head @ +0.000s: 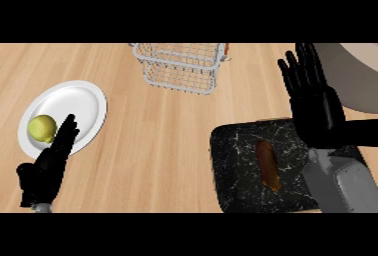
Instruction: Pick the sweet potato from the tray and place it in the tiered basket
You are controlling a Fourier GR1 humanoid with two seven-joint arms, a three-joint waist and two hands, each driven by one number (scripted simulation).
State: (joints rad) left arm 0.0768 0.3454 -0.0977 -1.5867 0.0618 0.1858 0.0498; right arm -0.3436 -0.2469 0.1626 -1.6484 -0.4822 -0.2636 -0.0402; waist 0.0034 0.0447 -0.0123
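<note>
Sweet potato (pixel 267 165) lies on tray (pixel 235 167); right hand (pixel 317 107) at its 1 o'clock, fingers straight, holding nothing; left hand (pixel 44 167) likewise, view's 8 o'clock.

sweet potato (pixel 268 165) on tray (pixel 236 150), basket (pixel 181 67) behind

Wire basket (pixel 181 67), black marbled tray (pixel 240 165), wood-grain counter (pixel 162 150)

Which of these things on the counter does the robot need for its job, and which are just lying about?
For the job:
sweet potato, lying on the tray
basket
right hand, open by the tray

Lying about:
plate
yellow-green fruit on the plate
left hand, resting open at lower left
</note>
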